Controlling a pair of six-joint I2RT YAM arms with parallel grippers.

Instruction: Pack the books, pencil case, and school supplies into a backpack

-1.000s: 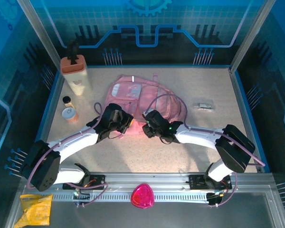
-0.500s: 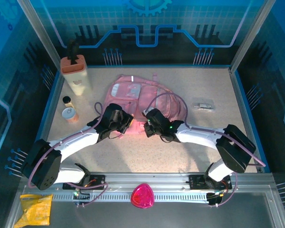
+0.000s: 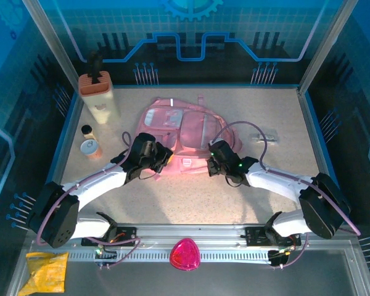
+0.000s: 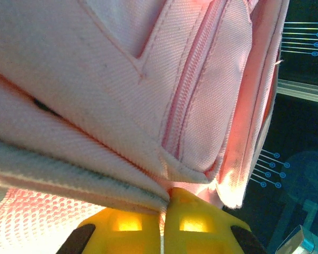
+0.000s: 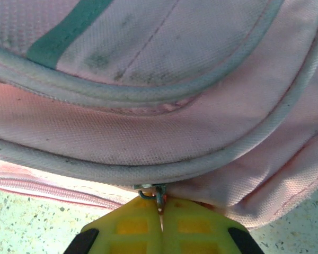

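Observation:
The pink backpack (image 3: 184,123) lies flat in the middle of the table. My left gripper (image 3: 165,161) is at its near left corner. In the left wrist view the yellow fingers (image 4: 128,227) are shut on a fold of the backpack's pink fabric edge (image 4: 148,190). My right gripper (image 3: 212,164) is at the near right edge, shut on the metal zip pull (image 5: 159,194) under the grey piping. The school supplies, a small pale oblong item (image 3: 267,137), lie on the table to the right of the backpack. The books and the pencil case are out of view.
A tall beige box with a salmon-pink top and a black thing sticking out of it stands at the back left, with two small jars (image 3: 89,147) in front of it. A pink object (image 3: 185,254) and a yellow bag (image 3: 46,271) lie on the near rail, off the table.
My right gripper closed and moved to the right along the backpack's near edge with the zip pull. The left gripper stayed in place, still shut on the fabric.

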